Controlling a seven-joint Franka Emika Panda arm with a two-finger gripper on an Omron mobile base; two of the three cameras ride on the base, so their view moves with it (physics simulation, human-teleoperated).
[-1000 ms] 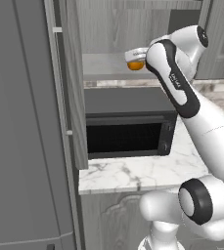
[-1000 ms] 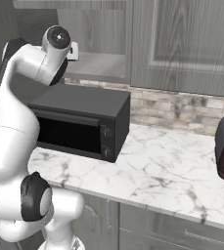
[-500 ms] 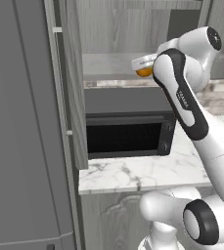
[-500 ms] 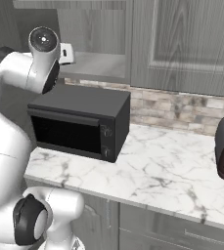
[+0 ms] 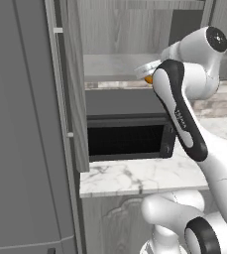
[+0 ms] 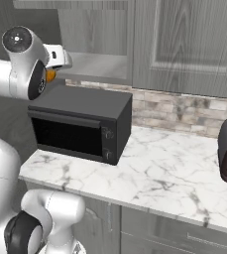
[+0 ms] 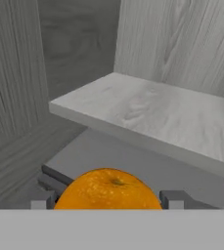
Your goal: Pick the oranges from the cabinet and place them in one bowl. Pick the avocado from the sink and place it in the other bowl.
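Orange (image 7: 107, 189) sits snug between the claw (image 7: 108, 199) fingertips, clamped from both sides, with the cabinet (image 7: 147, 110) shelf just ahead of the claw and the black microwave (image 6: 83, 126) right beneath it. Best play now, I'd say: back straight out, level, clear of the door (image 5: 75, 84), grip firm all the way to the bowl.

We see an orange (image 7: 107, 189) low in the hand view, seated between the two dark fingertips (image 7: 41, 199) of the gripper (image 7: 107, 200), one tip at each side of the fruit. Beyond the orange, the cabinet (image 7: 182, 44) shelf (image 7: 152, 110) lies flat, with grey wood-grain walls rising behind and beside it.
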